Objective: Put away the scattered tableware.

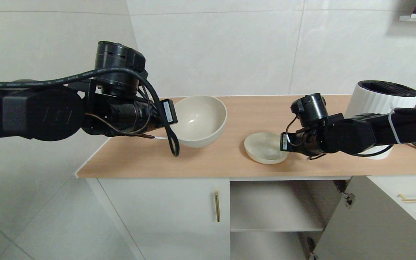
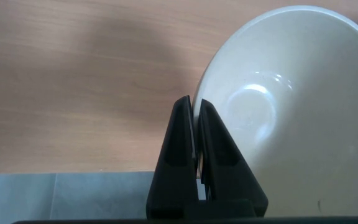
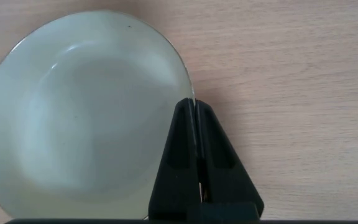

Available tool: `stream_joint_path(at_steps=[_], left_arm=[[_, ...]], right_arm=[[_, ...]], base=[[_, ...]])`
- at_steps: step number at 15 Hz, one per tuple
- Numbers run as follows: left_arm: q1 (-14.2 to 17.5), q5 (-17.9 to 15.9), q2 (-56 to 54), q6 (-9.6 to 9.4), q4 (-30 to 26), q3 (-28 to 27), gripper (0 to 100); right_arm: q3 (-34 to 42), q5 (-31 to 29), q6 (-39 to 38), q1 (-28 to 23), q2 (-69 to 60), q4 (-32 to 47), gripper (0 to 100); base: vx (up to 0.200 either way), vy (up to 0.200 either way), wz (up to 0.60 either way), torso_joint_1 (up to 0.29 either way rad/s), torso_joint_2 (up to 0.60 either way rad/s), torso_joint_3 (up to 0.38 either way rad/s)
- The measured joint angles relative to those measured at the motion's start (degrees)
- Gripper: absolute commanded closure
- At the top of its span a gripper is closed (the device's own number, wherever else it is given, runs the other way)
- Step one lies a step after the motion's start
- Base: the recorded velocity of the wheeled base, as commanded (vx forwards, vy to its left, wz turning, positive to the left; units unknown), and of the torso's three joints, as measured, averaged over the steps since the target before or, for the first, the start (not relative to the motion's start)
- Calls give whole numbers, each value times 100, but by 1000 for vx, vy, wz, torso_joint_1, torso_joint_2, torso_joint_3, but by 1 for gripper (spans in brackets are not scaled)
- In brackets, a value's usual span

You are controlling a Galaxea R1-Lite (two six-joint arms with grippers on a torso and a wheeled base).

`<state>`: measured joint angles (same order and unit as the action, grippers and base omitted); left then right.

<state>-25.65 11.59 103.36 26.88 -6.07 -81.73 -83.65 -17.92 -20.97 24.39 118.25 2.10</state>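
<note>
A large cream bowl (image 1: 201, 121) is tilted above the wooden countertop (image 1: 229, 159), with my left gripper (image 2: 196, 115) shut on its near rim (image 2: 199, 106). The bowl's inside (image 2: 291, 118) faces the left wrist camera. To the right lies a small pale-green dish (image 1: 265, 147), one side lifted slightly. My right gripper (image 3: 195, 112) is shut on the rim of this dish (image 3: 86, 106). Both arms come in from the sides at counter height.
A white ribbed container (image 1: 385, 104) stands behind my right arm. Below the counter, a cabinet is open with a white shelf (image 1: 273, 207); its door (image 1: 359, 224) swings out to the right. A closed door with a brass handle (image 1: 217, 206) is on the left.
</note>
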Motion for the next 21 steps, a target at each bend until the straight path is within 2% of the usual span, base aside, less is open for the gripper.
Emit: stream_joint_path(at_steps=[5, 9, 12, 15, 19, 21], left_arm=[[-1, -7, -74, -9, 2, 66, 100], [-87, -2, -343, -22, 17, 323, 100], [-202, -24, -725, -11, 17, 830, 100], [-221, -385, -1130, 0, 16, 1390, 100], [-210, -473, -1676, -20, 22, 2428, 100], [-246, -479, -1872, -129, 57, 3021, 100]], right_arm=[[33, 9, -130, 16, -172, 6, 100], [407, 29, -166, 234, -959, -13, 100], [747, -9, -618, 402, -1569, -40, 100], [1165, -290, -722, 441, -2096, -38, 100], [2310, -438, -713, 525, -2898, -33, 100], [2905, -460, -717, 713, -3200, -32, 100]], base=[[0, 0, 0, 0, 0, 0], [0, 0, 0, 0, 0, 0], [0, 0, 0, 0, 0, 0], [0, 0, 0, 0, 0, 0], [0, 0, 0, 0, 0, 0], [0, 0, 0, 0, 0, 0]])
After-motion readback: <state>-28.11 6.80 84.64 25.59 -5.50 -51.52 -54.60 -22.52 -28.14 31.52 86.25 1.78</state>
